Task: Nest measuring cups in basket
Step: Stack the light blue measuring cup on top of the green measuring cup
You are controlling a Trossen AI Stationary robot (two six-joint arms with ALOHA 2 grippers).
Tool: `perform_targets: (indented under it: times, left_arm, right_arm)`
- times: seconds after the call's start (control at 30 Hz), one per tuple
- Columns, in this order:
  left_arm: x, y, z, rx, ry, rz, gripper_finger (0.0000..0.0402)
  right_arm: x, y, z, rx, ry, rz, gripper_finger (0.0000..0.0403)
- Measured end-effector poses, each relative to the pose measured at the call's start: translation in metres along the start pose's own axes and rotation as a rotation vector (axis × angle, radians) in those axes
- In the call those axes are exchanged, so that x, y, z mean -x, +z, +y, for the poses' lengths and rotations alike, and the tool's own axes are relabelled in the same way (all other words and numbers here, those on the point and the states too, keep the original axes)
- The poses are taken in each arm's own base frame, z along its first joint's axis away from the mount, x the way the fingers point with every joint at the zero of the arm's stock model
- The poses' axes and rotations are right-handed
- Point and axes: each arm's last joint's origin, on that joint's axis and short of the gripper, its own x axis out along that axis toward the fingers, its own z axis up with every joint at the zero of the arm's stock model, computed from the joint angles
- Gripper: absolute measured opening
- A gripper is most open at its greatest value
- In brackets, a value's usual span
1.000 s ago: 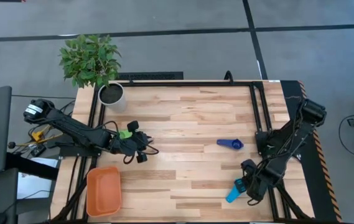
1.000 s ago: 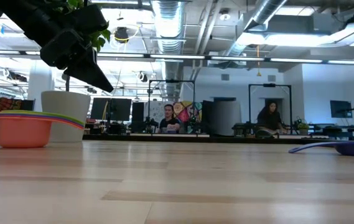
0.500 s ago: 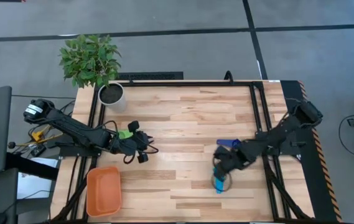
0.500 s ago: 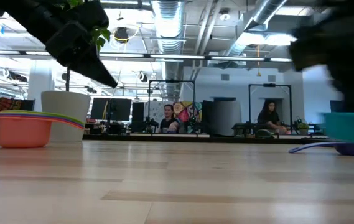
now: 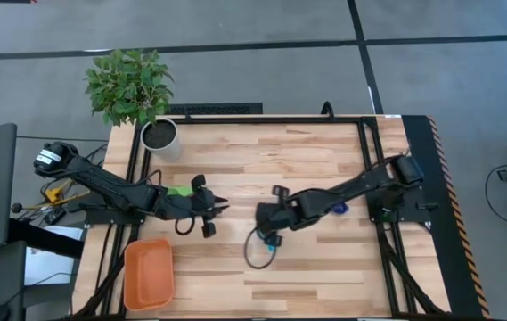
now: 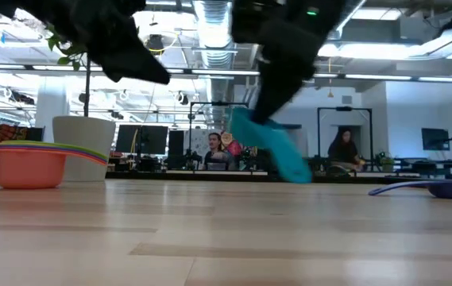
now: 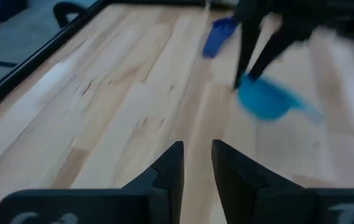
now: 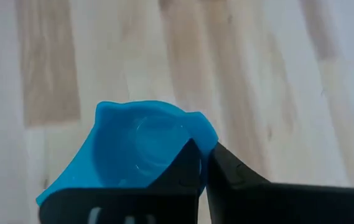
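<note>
My right gripper [image 5: 269,237] hangs over the middle of the table, shut on a light blue measuring cup [image 6: 277,155]. My left gripper [image 7: 196,149] hovers just left of it, pointing toward it, with a narrow empty gap between its fingers. A darker blue cup [image 5: 340,209] lies on the table to the right, partly under my right arm. The orange basket [image 5: 130,260] sits at the near left corner. In the low view, coloured strips run along the top of a stack of nested measuring cups. My right gripper pinches the edge of the light blue cup's bowl [image 7: 244,84], on the side away from its handle. The fingers [image 8: 192,163] come from above, slanting down. The cup hangs tilted below them, clear of the table. I cannot tell whether one finger is inside the bowl.
A white plant pot [image 5: 159,135] stands at the far left corner. Black frame rails [image 5: 369,152] run along the table's far edge and its two sides. Bare wood lies between the two grippers and the basket.
My right gripper has swept from the near right corner toward the table's left to its middle, rising and rolling its wrist. The light blue cup went with it, lifted off the table and now hanging tilted. My left gripper has tipped upward a little.
</note>
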Motion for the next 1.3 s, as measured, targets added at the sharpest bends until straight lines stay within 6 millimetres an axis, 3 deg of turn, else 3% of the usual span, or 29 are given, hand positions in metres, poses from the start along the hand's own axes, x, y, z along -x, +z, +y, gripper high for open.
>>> perform_targets:
  times: [0.27,0.57,0.83,1.07,1.3]
  left_arm:
    - [0.0,0.005,-0.004,-0.004,-0.098,-0.032,0.0135]
    - [-0.001,0.006,0.0,-0.028,-0.047,-0.039,0.0193]
    - [-0.008,0.008,0.014,0.015,0.051,-0.044,0.0183]
    - [-0.008,0.007,0.015,0.044,0.067,-0.037,0.0166]
    - [-0.008,0.007,0.016,0.049,0.096,-0.041,0.0121]
  right_arm:
    - [-0.013,0.053,-0.014,-0.123,-0.064,-0.095,0.0031]
    - [-0.006,0.071,-0.021,-0.118,-0.064,-0.2,0.0018]
    - [-0.004,0.077,-0.022,-0.119,-0.112,-0.274,0.003]
    - [-0.003,0.078,-0.021,-0.055,-0.132,-0.28,0.0017]
    - [-0.003,0.078,-0.02,-0.017,-0.136,-0.283,0.0031]
